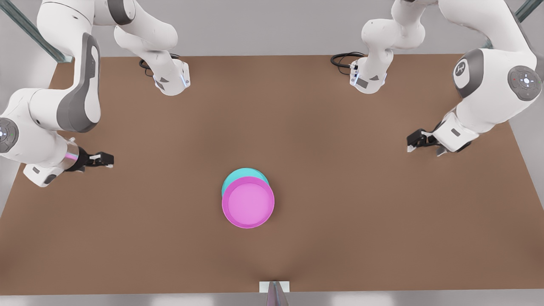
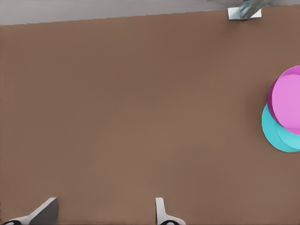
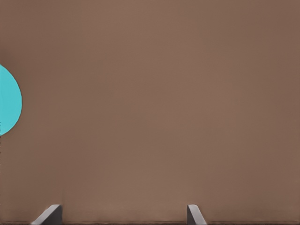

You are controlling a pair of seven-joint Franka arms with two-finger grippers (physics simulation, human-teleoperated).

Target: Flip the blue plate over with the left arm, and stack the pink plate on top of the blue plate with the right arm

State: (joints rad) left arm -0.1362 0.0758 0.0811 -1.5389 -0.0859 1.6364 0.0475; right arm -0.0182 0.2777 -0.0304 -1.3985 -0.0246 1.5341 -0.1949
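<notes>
A brown surface [image 1: 340, 212] carries two round plates of the same size, stacked off-centre. The pink plate [image 1: 248, 203] rests rim up, its lighter inside showing, on top of the blue plate [image 1: 242, 174]. It covers most of the blue plate and leaves a turquoise crescent uncovered. The stack lies between the two tools and well apart from each. The left tool [image 1: 414, 142], on the arm at the front view's right, hangs high over bare surface with its fingers spread wide and nothing between them. In the left wrist view, the left tool [image 2: 103, 213] has the stacked plates off to one side, the pink plate [image 2: 288, 101] overlapping the blue plate [image 2: 274, 133]. The right tool [image 1: 104, 159], on the arm at the front view's left, hovers over bare surface, fingers likewise wide apart and empty. From the right tool [image 3: 122, 214], an edge of the blue plate [image 3: 9, 101] shows far off to one side.
</notes>
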